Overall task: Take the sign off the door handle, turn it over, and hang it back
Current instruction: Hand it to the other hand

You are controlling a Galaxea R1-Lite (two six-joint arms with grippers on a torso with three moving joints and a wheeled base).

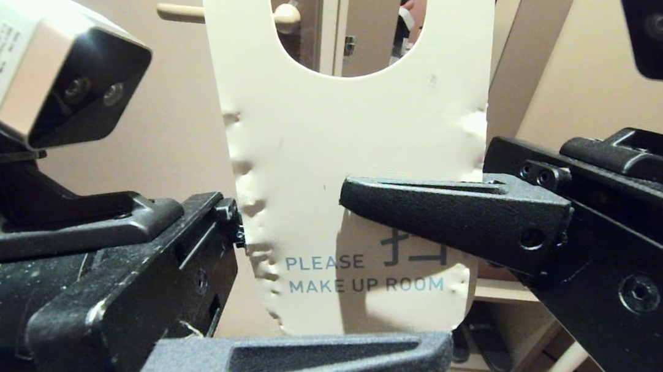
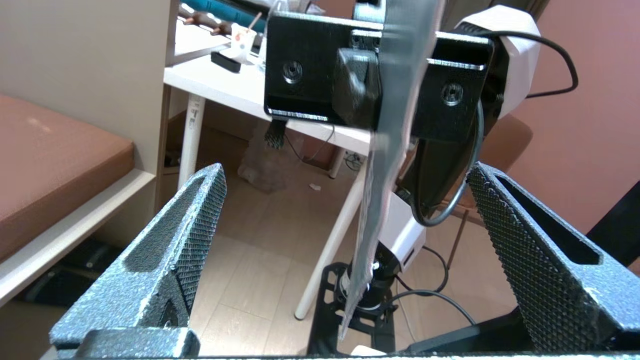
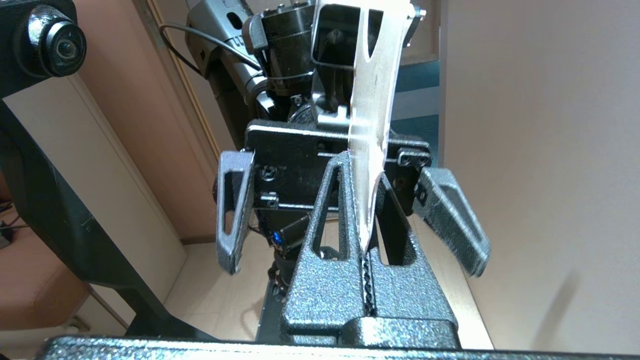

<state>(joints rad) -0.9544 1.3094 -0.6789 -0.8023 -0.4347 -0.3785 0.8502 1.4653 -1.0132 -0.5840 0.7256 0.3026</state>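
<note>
The sign [image 1: 335,149] hangs upright in front of the door, its white "PLEASE MAKE UP ROOM" side facing the head camera. My right gripper [image 1: 348,203] reaches in from the right and is shut on the sign's lower right part; the right wrist view shows the card [image 3: 372,100] pinched edge-on between its fingers [image 3: 362,170]. My left gripper [image 2: 347,170] comes from the lower left and stands open, its fingers straddling the sign's edge [image 2: 395,100] without touching it. One left finger [image 1: 319,363] lies below the card. The door handle [image 1: 180,12] sits behind the sign, partly visible through its hole.
The cream door and its frame [image 1: 330,19] stand close behind the sign. A white table [image 2: 225,90] with a slanted leg [image 2: 325,240] is to the right. A brown cushioned bench [image 2: 50,165] sits over a low shelf. Cables [image 2: 450,295] lie on the wood-plank floor.
</note>
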